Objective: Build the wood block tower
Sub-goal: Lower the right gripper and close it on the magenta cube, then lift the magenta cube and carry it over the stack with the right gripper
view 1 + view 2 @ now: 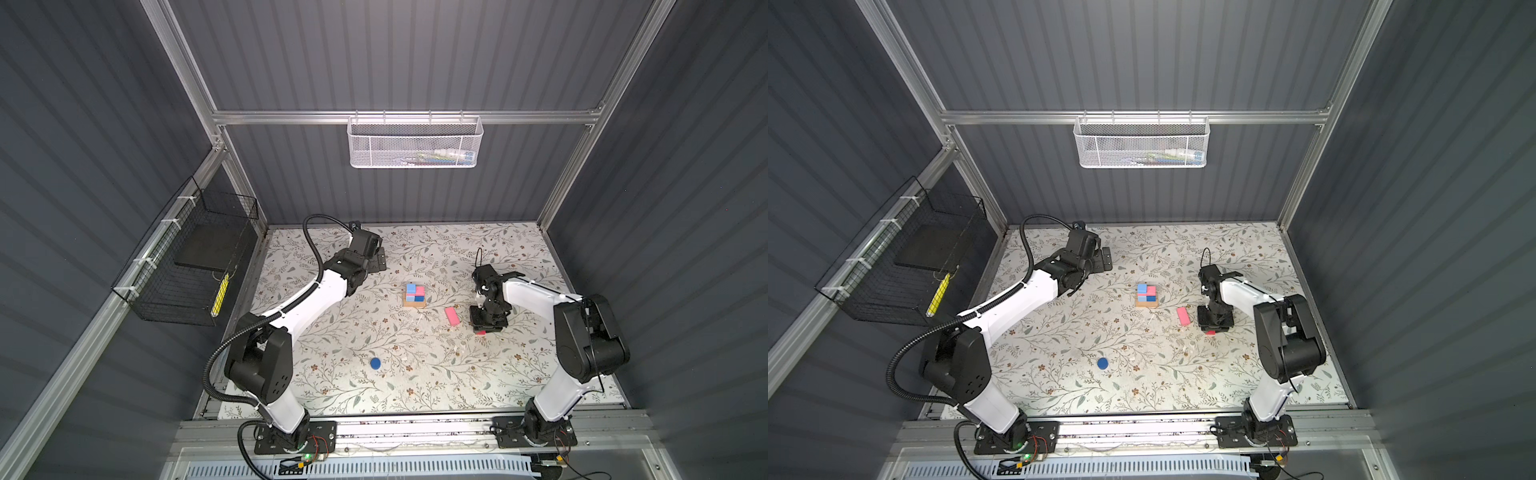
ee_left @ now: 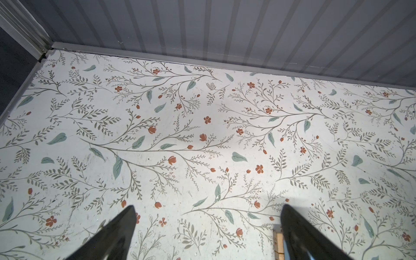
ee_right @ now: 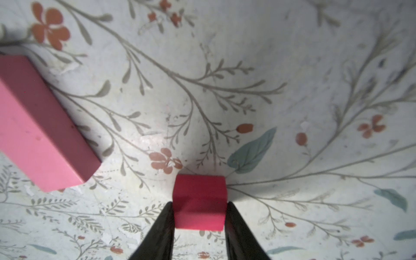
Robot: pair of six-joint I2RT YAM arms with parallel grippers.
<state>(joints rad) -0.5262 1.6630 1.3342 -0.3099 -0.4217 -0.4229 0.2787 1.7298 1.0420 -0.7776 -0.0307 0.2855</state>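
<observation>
text: none legible | labels, brands, numbers, signs: none readable in any view

The tower (image 1: 414,296) stands mid-table (image 1: 353,328), a tan base topped with light blue, dark blue and pink blocks. A loose pink block (image 1: 452,316) lies between it and the right gripper (image 1: 484,327), which points down over a red block (image 1: 481,333). A blue disc (image 1: 375,363) lies well apart, nearer the front.

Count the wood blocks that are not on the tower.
3: a pink oblong wood block lying right of the tower, a red wood cube in the right gripper, a dark blue round wood disc near the front edge. None looks hidden.
</observation>
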